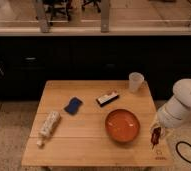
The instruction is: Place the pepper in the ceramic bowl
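The ceramic bowl (122, 125) is wide, shallow and orange-red, and stands empty on the right half of the wooden table (89, 150). My gripper (155, 135) hangs from the white arm (184, 102) at the table's right edge, just right of the bowl and well above the tabletop. It is shut on the pepper (156, 133), a small dark red piece that points downward between the fingers. The pepper is beside the bowl, not over it.
A translucent white cup (135, 81) stands at the table's back right. A black-and-white block (107, 98) lies behind the bowl, a blue pad (73, 105) at the middle left, and a white bottle (48, 125) lies on its side at the front left. Dark cabinets stand behind.
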Robot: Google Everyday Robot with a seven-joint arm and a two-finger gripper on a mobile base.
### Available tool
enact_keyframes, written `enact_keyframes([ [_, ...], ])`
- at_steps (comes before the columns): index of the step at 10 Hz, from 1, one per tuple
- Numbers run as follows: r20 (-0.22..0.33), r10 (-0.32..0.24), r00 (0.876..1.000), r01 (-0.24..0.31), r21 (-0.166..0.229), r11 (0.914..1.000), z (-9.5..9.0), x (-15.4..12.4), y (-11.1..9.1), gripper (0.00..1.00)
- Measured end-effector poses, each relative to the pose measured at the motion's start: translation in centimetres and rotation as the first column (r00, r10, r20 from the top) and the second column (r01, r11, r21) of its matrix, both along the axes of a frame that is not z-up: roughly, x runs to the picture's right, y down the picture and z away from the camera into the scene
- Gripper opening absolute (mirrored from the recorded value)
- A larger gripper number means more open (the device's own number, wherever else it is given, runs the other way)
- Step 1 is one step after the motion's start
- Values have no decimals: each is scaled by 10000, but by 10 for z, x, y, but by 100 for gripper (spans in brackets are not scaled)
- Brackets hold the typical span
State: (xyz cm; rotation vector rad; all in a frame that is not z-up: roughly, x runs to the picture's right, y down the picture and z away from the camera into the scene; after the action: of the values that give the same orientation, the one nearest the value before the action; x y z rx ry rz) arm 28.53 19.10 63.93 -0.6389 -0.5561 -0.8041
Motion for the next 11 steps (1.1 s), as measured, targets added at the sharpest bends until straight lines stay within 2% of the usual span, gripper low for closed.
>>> enact_keyframes([
  [6, 188, -314, 9993, 311, 165, 9994, 5, -38, -11, 0],
  [11, 397, -596, 9974, 590, 160, 9981, 17, -74, -19, 0],
])
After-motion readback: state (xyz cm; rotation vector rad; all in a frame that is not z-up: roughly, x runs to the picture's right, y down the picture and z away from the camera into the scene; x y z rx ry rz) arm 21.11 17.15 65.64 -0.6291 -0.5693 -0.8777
